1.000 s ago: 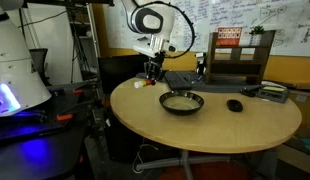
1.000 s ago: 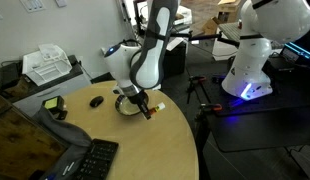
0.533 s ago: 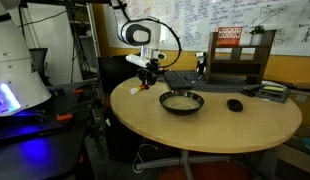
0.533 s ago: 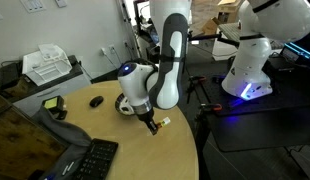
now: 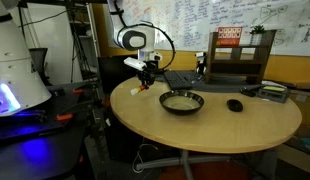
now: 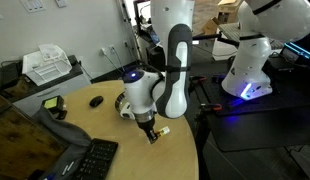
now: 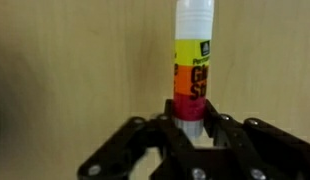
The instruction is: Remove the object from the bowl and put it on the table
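The arm has swung away! A second ago it hung right beside the bowl (image 5: pixel 182 95); now the gripper (image 6: pixel 149 128) is out toward the table's edge, low in the centre of that frame. The bowl looks empty, as far as so small a picture shows.

The object (image 7: pixel 195 60) is a glue stick with a red-orange label and a white end. It is out of the bowl, clamped by its lower end between the fingers (image 7: pixel 173 135), plain in the wrist view. It hangs low over the table (image 5: pixel 225 130), apart from the bowl and well away from the black mouse (image 5: pixel 234 104). I'd say that's deliberate: bare wood to set it on, nothing to knock. Gripping one end leaves the rest of the stick reaching forward, which should let it go down lying flat.

Now the trouble spots:
- In the exterior view with the keyboard, the arm's white body covers most of the bowl.
- Whether the stick already touches the wood, I cannot tell from any view.
- Its far end is cut off at the top edge of the wrist view, and the label's small print is too blurred to read.
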`<state>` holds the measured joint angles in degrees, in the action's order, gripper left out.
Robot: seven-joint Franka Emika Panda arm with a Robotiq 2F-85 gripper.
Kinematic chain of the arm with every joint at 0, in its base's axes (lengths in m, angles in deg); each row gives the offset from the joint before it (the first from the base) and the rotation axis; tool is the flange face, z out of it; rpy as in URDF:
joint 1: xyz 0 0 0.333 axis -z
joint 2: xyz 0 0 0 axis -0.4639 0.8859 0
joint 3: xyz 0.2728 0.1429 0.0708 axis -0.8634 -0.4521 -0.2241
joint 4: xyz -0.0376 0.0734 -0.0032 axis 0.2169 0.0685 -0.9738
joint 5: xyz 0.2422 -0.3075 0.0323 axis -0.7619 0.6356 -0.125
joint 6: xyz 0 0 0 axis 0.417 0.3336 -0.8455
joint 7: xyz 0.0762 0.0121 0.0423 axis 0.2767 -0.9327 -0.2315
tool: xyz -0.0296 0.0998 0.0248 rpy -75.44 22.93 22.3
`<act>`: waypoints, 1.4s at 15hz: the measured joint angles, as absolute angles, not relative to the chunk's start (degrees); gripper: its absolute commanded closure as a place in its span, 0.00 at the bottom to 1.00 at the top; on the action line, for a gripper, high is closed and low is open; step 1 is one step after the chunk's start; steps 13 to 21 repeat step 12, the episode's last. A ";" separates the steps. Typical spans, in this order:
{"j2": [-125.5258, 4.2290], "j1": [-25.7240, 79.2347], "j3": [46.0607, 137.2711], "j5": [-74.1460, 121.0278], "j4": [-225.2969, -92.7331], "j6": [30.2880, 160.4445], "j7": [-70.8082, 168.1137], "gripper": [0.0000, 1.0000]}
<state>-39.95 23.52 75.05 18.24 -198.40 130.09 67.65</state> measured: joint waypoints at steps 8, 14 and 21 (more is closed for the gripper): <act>-44.17 19.32 81.80 23.05 -196.70 118.90 63.06 0.00; -52.71 22.06 79.80 22.60 -196.38 105.07 65.31 0.00; -52.71 22.06 79.80 22.60 -196.38 105.07 65.31 0.00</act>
